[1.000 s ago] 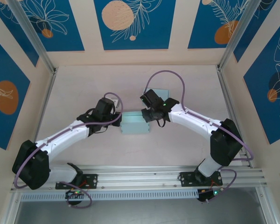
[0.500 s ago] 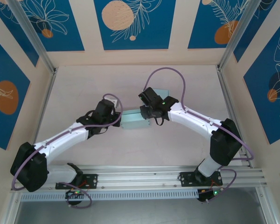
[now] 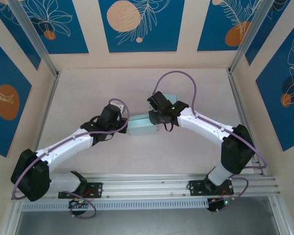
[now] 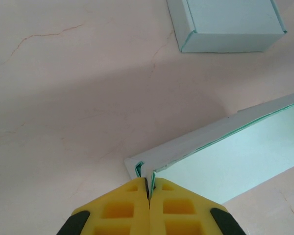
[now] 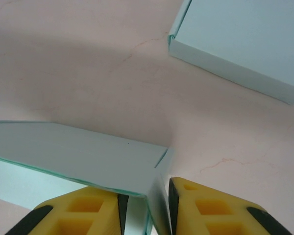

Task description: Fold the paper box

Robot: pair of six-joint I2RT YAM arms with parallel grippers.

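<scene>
Arms reach in from the near edge, the left arm (image 3: 63, 143) and the right arm (image 3: 206, 126) meeting over the middle of the pale table (image 3: 88, 93). Between their tips lies the box (image 3: 139, 126), light green paper and only part folded, its long side running from one gripper to the other.

The left gripper (image 4: 148, 185) is pressed tight together. It pinches the thin upright edge at the box's corner, right at its fingertips. From there the box's long wall runs away ahead and to its right.

The right gripper (image 5: 144, 196) stands narrowly parted, astride the end wall at the box's other corner. The wall sits in the gap close against one finger, with clear space to the other, so it is not clamped.

Beyond both grippers, farther out on the table, rests a second box (image 5: 245, 44) of the same colour. It is folded shut, lies flat and sits apart from the first. From above it is just behind the right gripper.
</scene>
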